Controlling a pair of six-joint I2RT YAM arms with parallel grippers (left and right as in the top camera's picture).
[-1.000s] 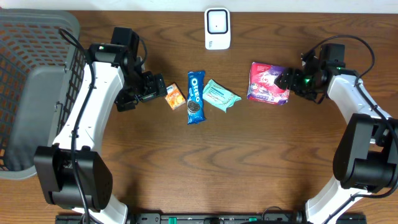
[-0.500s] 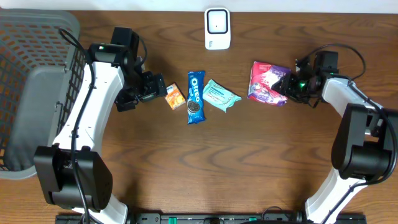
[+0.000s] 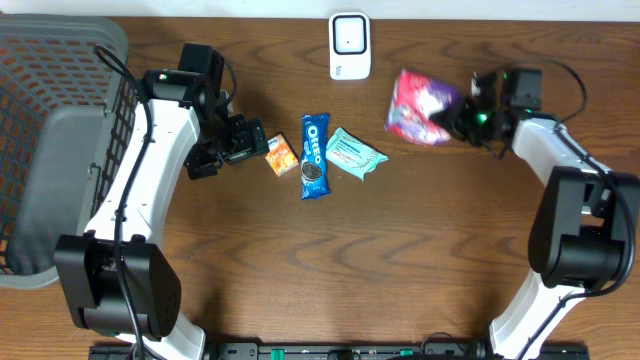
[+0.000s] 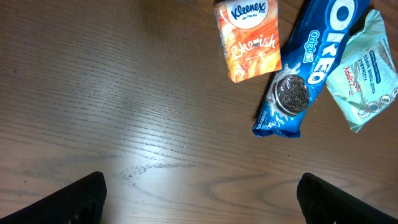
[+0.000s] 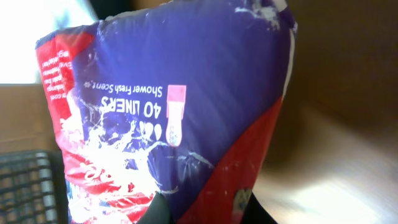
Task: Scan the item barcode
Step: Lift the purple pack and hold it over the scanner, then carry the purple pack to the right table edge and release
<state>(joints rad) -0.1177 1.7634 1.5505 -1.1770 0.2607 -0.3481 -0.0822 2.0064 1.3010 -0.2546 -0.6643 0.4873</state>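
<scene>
the right gripper [image 3: 450, 119] is clamped on a purple liner packet [image 3: 418, 104], holding it up. next, its barcode likely must face the scanner [image 3: 349, 45] beyond the fingertips. the left gripper [image 3: 246, 141] hangs wide apart.

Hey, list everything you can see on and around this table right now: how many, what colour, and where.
scanner: 1, white, far edge, centre
liner pack: 1, purple and red, held up to the right of the scanner
Oreo pack: 1, blue, table centre
teal packet: 1, pale teal, right beside the Oreo pack
Kleenex tissue pack: 1, orange, left of the Oreo pack
basket: 1, grey, far left
table: 1, brown wood
left gripper: 1, black, open, beside the tissue pack
right gripper: 1, black, shut on the liner pack
</scene>
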